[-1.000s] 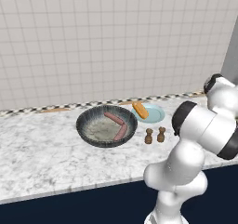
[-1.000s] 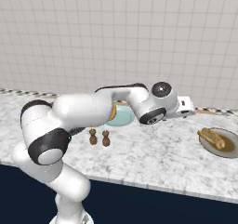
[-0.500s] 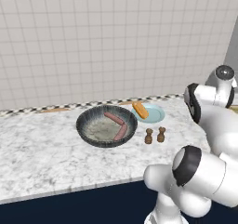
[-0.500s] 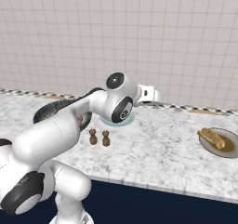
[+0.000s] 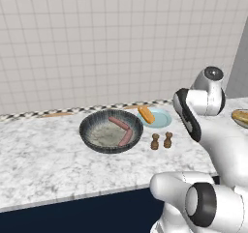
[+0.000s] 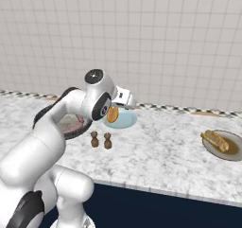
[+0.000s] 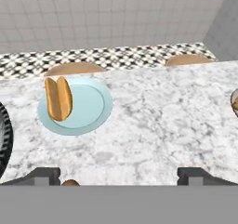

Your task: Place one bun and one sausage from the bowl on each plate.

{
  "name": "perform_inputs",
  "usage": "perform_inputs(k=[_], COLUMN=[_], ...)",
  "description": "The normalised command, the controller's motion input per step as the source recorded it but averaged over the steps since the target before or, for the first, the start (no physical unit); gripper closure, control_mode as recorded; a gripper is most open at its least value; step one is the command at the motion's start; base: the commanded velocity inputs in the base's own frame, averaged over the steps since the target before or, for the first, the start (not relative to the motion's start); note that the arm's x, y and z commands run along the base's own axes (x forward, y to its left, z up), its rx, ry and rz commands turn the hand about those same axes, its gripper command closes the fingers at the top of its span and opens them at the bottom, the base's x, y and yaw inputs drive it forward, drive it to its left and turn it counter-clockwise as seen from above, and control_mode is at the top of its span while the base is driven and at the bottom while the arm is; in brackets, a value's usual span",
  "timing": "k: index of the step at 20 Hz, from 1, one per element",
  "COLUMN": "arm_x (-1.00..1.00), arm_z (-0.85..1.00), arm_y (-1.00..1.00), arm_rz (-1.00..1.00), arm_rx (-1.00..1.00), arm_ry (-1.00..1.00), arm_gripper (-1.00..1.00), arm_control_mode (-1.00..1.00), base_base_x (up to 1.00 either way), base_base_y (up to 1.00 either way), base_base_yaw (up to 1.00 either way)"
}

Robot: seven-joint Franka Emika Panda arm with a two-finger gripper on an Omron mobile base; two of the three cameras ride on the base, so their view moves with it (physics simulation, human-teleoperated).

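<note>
Hovering hand spread | blue plate ahead-left, apart | empty-handed

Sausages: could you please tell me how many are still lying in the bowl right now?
2. Both lie in the bowl: one sausage toward the back, the other sausage at the right side near the rim. Whether the far plate holds one cannot be told.

Bowl mostly hidden behind the arm in the right base view. Brown-rimmed plate cut by the left base view's right edge; contents there unclear.
</note>
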Motion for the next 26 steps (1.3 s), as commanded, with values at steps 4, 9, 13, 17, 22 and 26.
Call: perform_inputs(k=[4, 9, 13, 17, 22, 26], arm_x=[0.0, 0.0, -0.17, -0.17, 0.02, 0.43], arm_z=[0.23, 0.13, -0.49, -1.0, -0.12, -0.14], arm_y=[1.0, 1.0, 0.84, 0.63, 0.99, 0.61], arm_rz=[0.0, 0.0, 0.11, 0.29, 0.11, 0.0], arm_rx=[0.06, 0.1, 0.21, 0.14, -0.08, -0.26], arm_ry=[0.29, 0.33, 0.25, 0.13, 0.25, 0.39], arm_gripper=[-1.0, -1.0, -1.0, -1.0, -1.0, -1.0], arm_control_mode=[-1.0, -1.0, -1.0, -1.0, -1.0, -1.0], base_base_x=[0.0, 0.0, 0.0, 0.0, 0.0, 0.0], base_base_y=[0.0, 0.0, 0.0, 0.0, 0.0, 0.0], base_base_yaw=[0.0, 0.0, 0.0, 0.0, 0.0, 0.0])
